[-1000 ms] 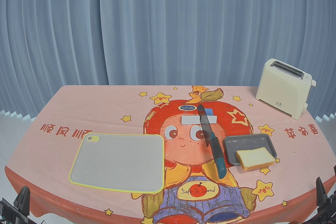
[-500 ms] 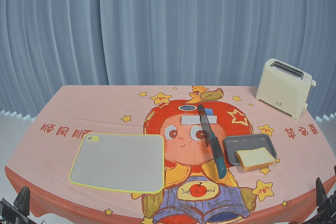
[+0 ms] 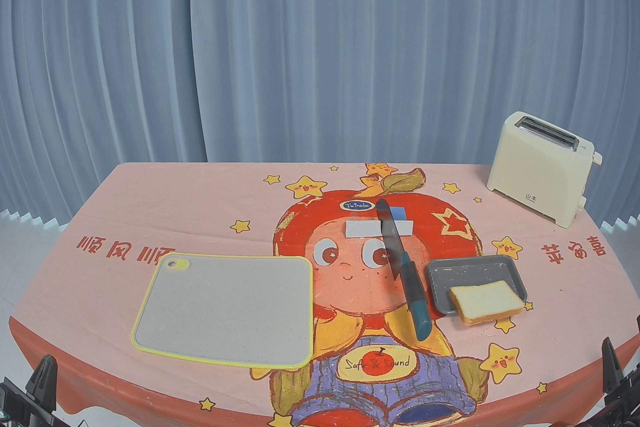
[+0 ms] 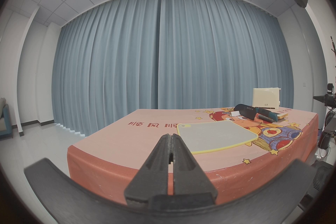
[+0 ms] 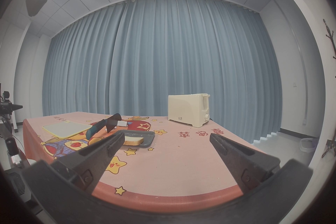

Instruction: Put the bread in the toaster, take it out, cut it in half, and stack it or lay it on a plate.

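Note:
A slice of bread (image 3: 486,301) lies half on a small dark grey tray (image 3: 469,273) at the table's right front, also seen as bread (image 5: 133,140) on the tray (image 5: 144,135). A cream toaster (image 3: 543,167) stands at the far right corner, toaster (image 5: 188,109). A teal-handled knife (image 3: 405,271) rests with its blade propped on a small white block (image 3: 363,228). A grey cutting board (image 3: 226,307) with a yellow rim lies at the left front. My left gripper (image 4: 171,160) is shut, off the table's near left edge. My right gripper (image 5: 167,151) is open, off the near right edge.
The table (image 3: 133,201) carries a pink cartoon cloth and has a rounded front edge. Blue curtains hang behind it. Bare cloth spans the back and the far left.

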